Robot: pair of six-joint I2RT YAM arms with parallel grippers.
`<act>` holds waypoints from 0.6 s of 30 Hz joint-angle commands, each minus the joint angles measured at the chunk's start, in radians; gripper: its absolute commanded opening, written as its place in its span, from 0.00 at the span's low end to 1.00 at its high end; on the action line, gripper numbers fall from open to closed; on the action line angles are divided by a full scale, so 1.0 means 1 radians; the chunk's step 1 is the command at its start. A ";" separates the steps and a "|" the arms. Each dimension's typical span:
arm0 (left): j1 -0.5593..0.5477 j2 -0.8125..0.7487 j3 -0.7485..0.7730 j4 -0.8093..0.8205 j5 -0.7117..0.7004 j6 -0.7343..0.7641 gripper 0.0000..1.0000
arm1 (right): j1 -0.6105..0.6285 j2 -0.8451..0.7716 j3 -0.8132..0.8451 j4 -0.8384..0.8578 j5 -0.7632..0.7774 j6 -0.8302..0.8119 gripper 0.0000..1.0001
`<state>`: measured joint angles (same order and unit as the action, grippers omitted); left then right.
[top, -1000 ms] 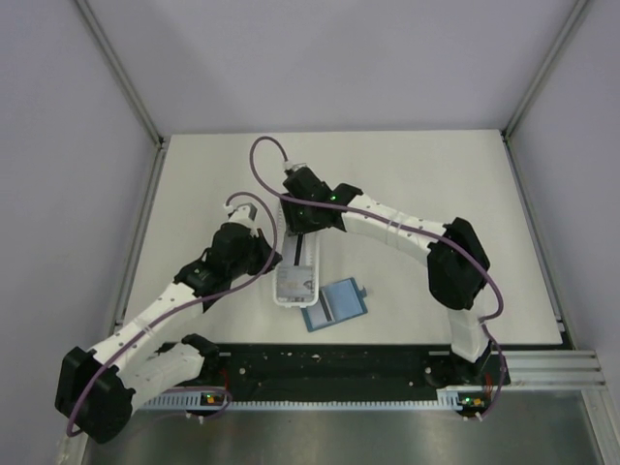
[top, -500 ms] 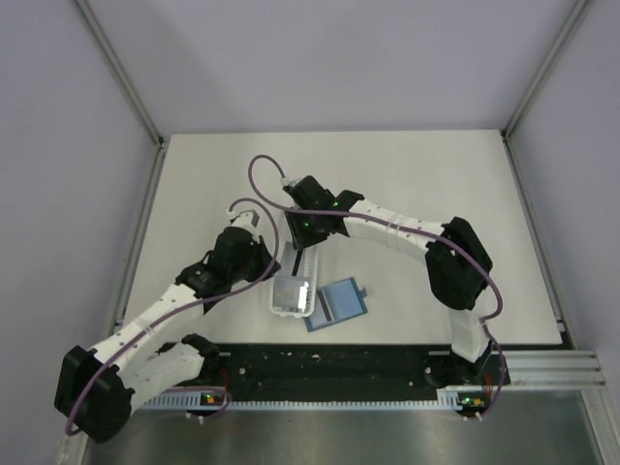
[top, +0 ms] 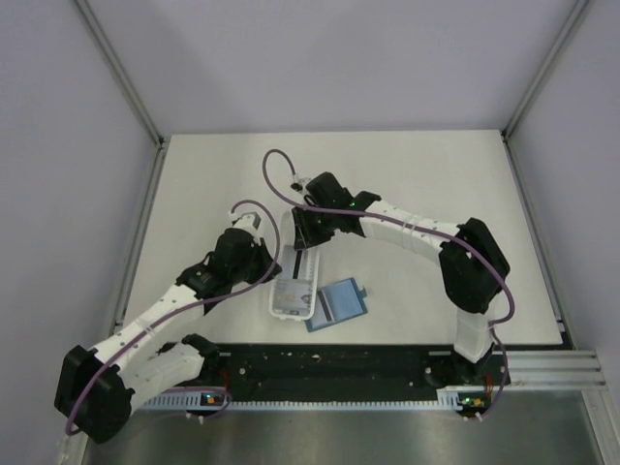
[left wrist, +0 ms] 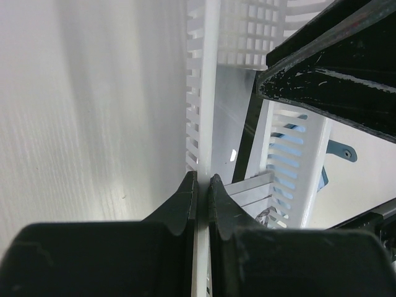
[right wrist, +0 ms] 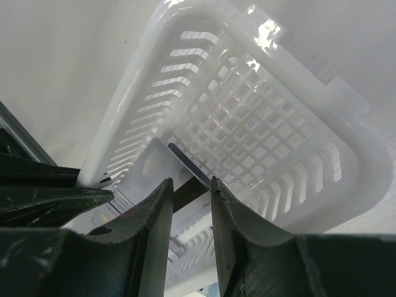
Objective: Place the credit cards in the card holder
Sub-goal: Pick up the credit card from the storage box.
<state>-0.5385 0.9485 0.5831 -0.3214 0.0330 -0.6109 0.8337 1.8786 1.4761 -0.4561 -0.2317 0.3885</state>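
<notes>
At the near middle of the table (top: 436, 194): one long white slotted tray (top: 283, 314), lying lengthwise away from the arms, its near end short of the front edge.

Cards (top: 294, 294): pale, dark-striped, lying in the tray's near end. One more card (right wrist: 158, 158) lies flat further up.

Holder (top: 336, 304): teal, flat on the table just right of the tray's near end, snap tab to the right. Whether it touches the tray cannot be told.

Left gripper (left wrist: 202, 182): clenched on the tray's thin left wall, fingers pressed flat either side of the rim.

Right gripper (right wrist: 190, 181): down inside the tray, fingers (right wrist: 159, 207) over the further card's far edge with a gap showing. Whether they grasp it cannot be told.

Open room: broad bare tabletop beyond the tray to the far edge, and to the right. The left strip is narrower and crossed by the left arm.
</notes>
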 commanded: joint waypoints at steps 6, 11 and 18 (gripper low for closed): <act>0.009 -0.022 0.015 0.185 -0.045 -0.021 0.00 | -0.005 -0.049 -0.053 0.020 -0.202 0.024 0.29; 0.009 -0.020 0.015 0.183 -0.048 -0.018 0.00 | -0.013 -0.059 -0.083 0.059 -0.271 0.023 0.29; 0.009 -0.013 0.020 0.185 -0.051 -0.012 0.00 | -0.015 -0.053 -0.106 0.069 -0.386 -0.034 0.27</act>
<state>-0.5385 0.9489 0.5720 -0.3397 0.0330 -0.6033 0.7933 1.8656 1.3972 -0.3408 -0.4240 0.3748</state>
